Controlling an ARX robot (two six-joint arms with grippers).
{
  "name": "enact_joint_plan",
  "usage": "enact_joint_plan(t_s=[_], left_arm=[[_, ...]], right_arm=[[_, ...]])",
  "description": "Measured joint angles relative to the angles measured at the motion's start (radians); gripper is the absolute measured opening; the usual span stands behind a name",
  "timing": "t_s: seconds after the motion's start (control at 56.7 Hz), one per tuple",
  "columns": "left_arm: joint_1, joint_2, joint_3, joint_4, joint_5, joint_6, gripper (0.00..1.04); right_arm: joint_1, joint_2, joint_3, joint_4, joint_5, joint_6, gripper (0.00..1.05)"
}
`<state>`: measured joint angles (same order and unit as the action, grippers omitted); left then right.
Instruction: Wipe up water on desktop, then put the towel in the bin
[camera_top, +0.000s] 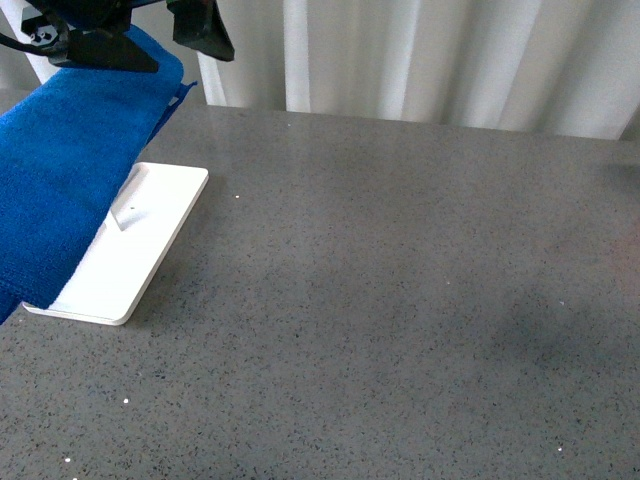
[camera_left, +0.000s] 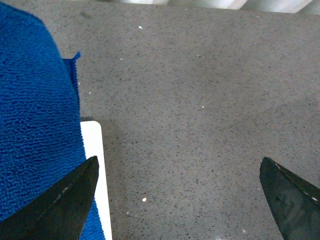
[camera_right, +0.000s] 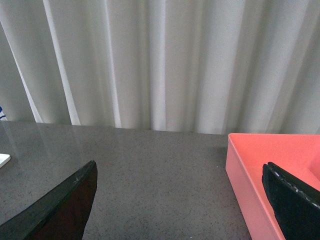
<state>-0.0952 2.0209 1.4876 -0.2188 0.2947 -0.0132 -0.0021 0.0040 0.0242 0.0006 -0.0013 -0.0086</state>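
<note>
The towel (camera_top: 60, 170) lies at the left edge of the desktop (camera_top: 400, 300), a bright blue fuzzy sheet draped over the left part of the white tray (camera_top: 140, 250), with 1 corner poking out toward the curtain (camera_top: 450, 60). Nothing grips it, so the task looks to be at its first step: picking up the cloth, with wiping and binning both ahead. No puddle can be made out on the speckled stone in any view, only a few pale flecks, so I cannot tell where the wipe must go. The left gripper (camera_top: 190, 55) hangs above the towel's far end, apart from it. In its wrist view the 2 fingers (camera_left: 65, 200) stand wide apart, 1 over the cloth's edge and the tray, the other over bare counter. The next move, I judge, calls for shifting that arm over the cloth so both fingers straddle it, then lowering and closing on enough layers to lift it without dragging the tray. The right gripper (camera_right: 180, 165) is out of the front view. Its wrist camera shows jaws wide and empty above the desktop, pointing toward the curtain, with the pink bin (camera_right: 260, 170) close by.
</note>
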Motion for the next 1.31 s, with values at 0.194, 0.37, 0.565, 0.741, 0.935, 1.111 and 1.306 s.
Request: enact_joint_plan(t_s=[0.194, 0.37, 0.565, 0.741, 0.935, 1.111, 1.306], left_arm=[[0.018, 0.032, 0.053, -0.001, -0.023, 0.011, 0.98], [0.024, 0.028, 0.101, 0.043, -0.037, 0.177, 0.98], [0.075, 0.105, 0.14, 0.111, -0.087, 0.299, 0.98], [0.107, 0.162, 0.113, 0.143, -0.106, 0.326, 0.98], [0.113, 0.163, 0.09, 0.164, -0.105, 0.35, 0.98], [0.116, 0.163, 0.054, 0.177, -0.092, 0.373, 0.98], [0.116, 0.163, 0.027, 0.192, -0.087, 0.398, 0.98]], right_arm=[[0.0, 0.0, 0.0, 0.0, 0.0, 0.0, 0.98], [0.0, 0.0, 0.0, 0.0, 0.0, 0.0, 0.98], [0.0, 0.0, 0.0, 0.0, 0.0, 0.0, 0.98], [0.0, 0.0, 0.0, 0.0, 0.0, 0.0, 0.98], [0.0, 0.0, 0.0, 0.0, 0.0, 0.0, 0.98], [0.0, 0.0, 0.0, 0.0, 0.0, 0.0, 0.98], [0.0, 0.0, 0.0, 0.0, 0.0, 0.0, 0.98]])
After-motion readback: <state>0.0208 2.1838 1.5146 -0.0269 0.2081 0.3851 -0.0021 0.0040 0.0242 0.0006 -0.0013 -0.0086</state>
